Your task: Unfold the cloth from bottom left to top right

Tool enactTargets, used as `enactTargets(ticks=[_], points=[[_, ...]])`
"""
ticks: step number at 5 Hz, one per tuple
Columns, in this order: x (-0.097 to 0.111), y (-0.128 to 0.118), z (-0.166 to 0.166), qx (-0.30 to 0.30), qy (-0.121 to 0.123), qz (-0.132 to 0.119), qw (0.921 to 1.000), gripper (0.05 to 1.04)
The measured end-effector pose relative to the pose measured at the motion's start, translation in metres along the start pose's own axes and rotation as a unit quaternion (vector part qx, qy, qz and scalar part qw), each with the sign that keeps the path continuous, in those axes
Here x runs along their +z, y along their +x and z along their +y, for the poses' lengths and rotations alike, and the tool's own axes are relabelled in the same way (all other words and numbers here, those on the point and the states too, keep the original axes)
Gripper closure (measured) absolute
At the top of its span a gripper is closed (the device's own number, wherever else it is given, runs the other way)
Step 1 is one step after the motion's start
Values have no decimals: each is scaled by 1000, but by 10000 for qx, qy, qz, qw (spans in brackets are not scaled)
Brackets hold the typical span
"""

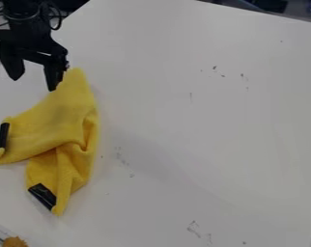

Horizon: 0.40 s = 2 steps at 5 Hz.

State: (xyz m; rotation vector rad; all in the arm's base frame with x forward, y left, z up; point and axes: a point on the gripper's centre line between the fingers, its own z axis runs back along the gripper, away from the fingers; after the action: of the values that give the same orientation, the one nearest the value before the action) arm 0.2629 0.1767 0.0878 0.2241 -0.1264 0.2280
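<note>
A yellow cloth [61,120] lies on a white desk [209,125], crumpled and partly folded over itself, and it serves as the landmark for everything else. Its upper end narrows to a rounded tip, while its lower part splits into two corners, one pointing left and the other reaching down toward the bottom of the view. A black strip [3,135] runs along the cloth's left end, and a black patch [42,196] sits at its lowest corner. Creases gather at the cloth's right side, around the middle, where the fabric doubles up. The black tool [34,85] hangs just beside the cloth's upper tip, to its left, pointing down. It is open, its two fingers set wide apart with nothing between them; the right one is very near the cloth's edge, and whether they touch cannot be told. Dark scuffs [195,229] mark the desk to the right of the cloth. Below the cloth, at the lower left, is a small orange-brown thing [15,242], only partly in sight.
</note>
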Motion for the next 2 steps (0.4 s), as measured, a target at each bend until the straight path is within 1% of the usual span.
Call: enactTargets(ticks=[1,2], points=[[-8,-3,-3,-8,-56,112,9999,83],[-15,-2,-9,-50,-167,-99,9998,83]])
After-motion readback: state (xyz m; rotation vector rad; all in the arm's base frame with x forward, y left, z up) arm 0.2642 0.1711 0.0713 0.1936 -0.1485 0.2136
